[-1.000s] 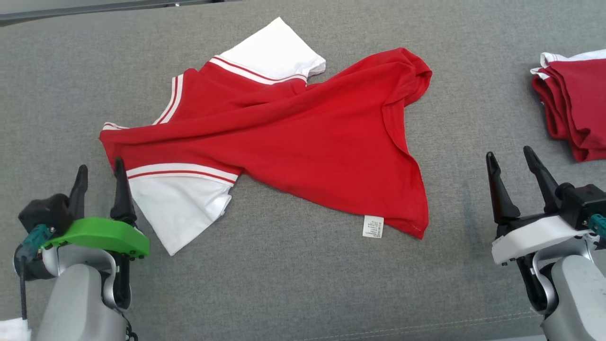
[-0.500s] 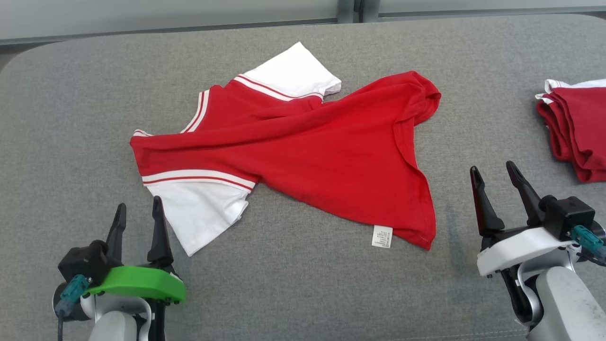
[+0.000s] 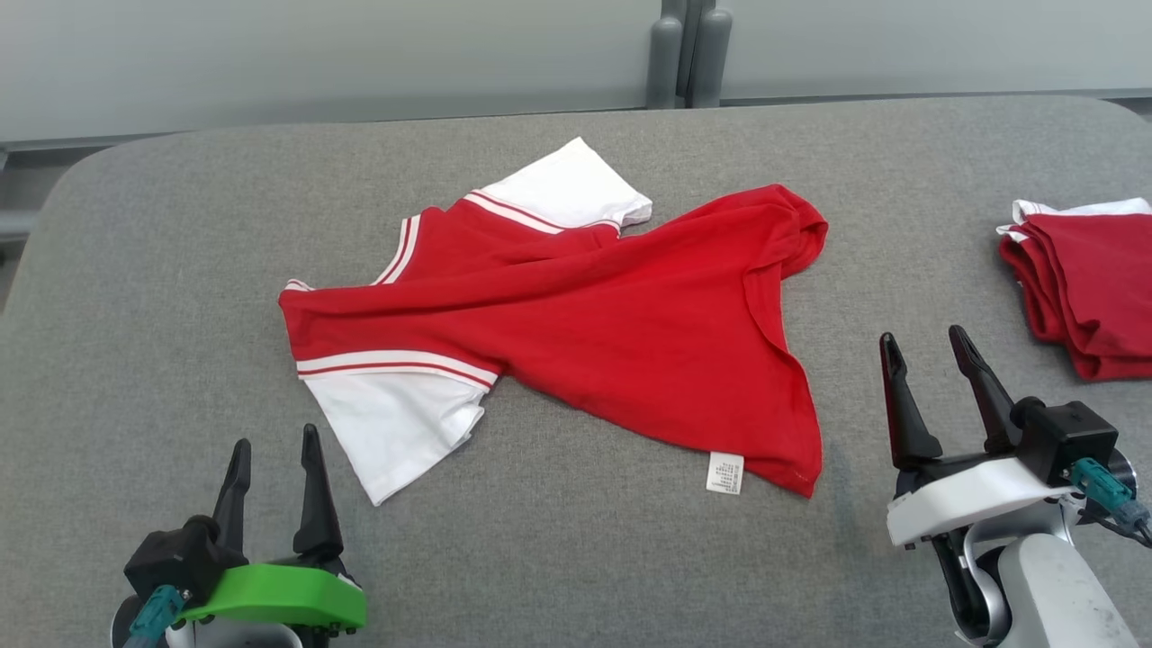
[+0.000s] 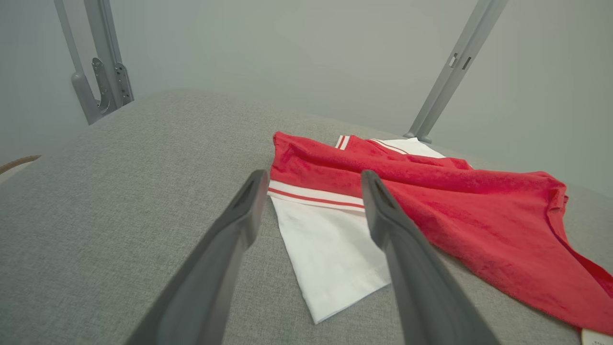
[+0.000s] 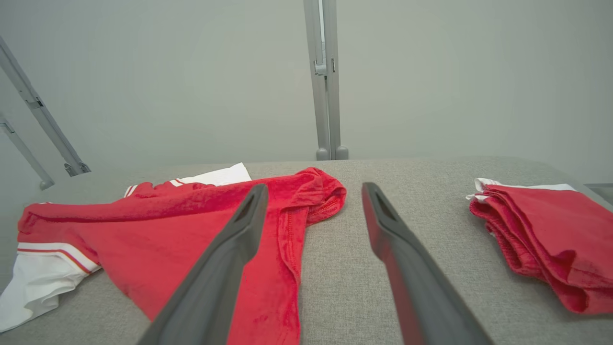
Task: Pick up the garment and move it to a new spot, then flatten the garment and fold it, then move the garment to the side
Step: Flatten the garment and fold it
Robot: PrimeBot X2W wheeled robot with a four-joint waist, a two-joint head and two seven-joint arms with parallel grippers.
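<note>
Grey fabric table [image 3: 180,270], pale wall [image 3: 360,54]; 1 rumpled red-and-white shirt [image 3: 612,333], 1 folded red pile [image 3: 1093,288]; left gripper [image 3: 275,436], right gripper [image 3: 922,335]: jaws wide.

The garment [image 3: 576,315] lies in the middle of the surface [image 3: 180,270]. A folded pile [image 3: 1080,279] sits at the right edge, well apart. The left hand [image 3: 275,436] is before the garment's near-left corner (not touching), and the right hand [image 3: 922,333] is between garment and pile.

The garment [image 3: 612,333] is coloured red, with white sleeves [image 3: 396,432] edged by red and white stripes. The table [image 3: 180,270] is covered in plain grey, and the folded pile [image 3: 1089,288] is coloured red with white trim.
</note>
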